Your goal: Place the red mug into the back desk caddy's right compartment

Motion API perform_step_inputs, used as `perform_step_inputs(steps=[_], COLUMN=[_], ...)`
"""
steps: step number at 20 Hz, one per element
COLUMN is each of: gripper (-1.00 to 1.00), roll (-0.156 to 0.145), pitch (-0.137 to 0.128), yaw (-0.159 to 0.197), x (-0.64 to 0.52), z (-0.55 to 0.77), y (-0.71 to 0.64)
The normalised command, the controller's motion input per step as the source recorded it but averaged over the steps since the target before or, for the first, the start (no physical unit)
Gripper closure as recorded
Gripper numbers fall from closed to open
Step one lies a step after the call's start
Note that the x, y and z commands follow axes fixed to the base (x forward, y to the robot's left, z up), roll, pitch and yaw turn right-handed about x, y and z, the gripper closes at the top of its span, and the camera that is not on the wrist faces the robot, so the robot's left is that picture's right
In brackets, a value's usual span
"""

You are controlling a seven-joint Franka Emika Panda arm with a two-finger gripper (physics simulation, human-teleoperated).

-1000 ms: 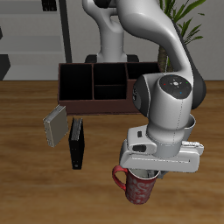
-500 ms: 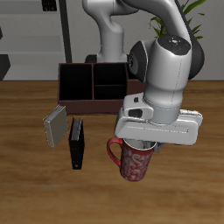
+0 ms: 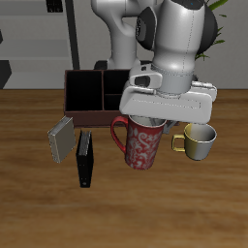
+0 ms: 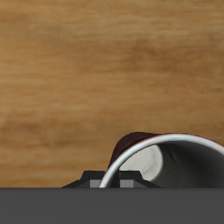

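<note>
Lifted higher and carried back toward the back desk caddy (image 3: 97, 94), the red mug (image 3: 141, 143) hangs off the tabletop (image 3: 29, 208), gripped at its rim by the closed claw (image 3: 155, 117). Bare wood lies beneath; a cream-gold mug (image 3: 199, 141) stands just beside.

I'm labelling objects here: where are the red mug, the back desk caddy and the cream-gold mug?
red mug (image 3: 142, 145), exterior view, speckled side wall
back desk caddy (image 3: 85, 92), exterior view, dark inside
cream-gold mug (image 3: 201, 142), exterior view, body
</note>
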Motion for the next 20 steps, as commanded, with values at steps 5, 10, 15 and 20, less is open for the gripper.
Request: perform_step_inputs(steps=[5, 10, 15, 20], gripper=[1.0, 1.0, 1.0, 1.0], roll=[0.047, -0.032, 0.0, 0.041], pitch=[-0.04, 0.052, 0.002, -0.052], yaw=[-0.011, 0.0, 0.031, 0.042], x=[-0.43, -0.35, -0.63, -0.61], z=[0.31, 0.1, 0.19, 0.2], y=[0.02, 0.01, 0.27, 0.34])
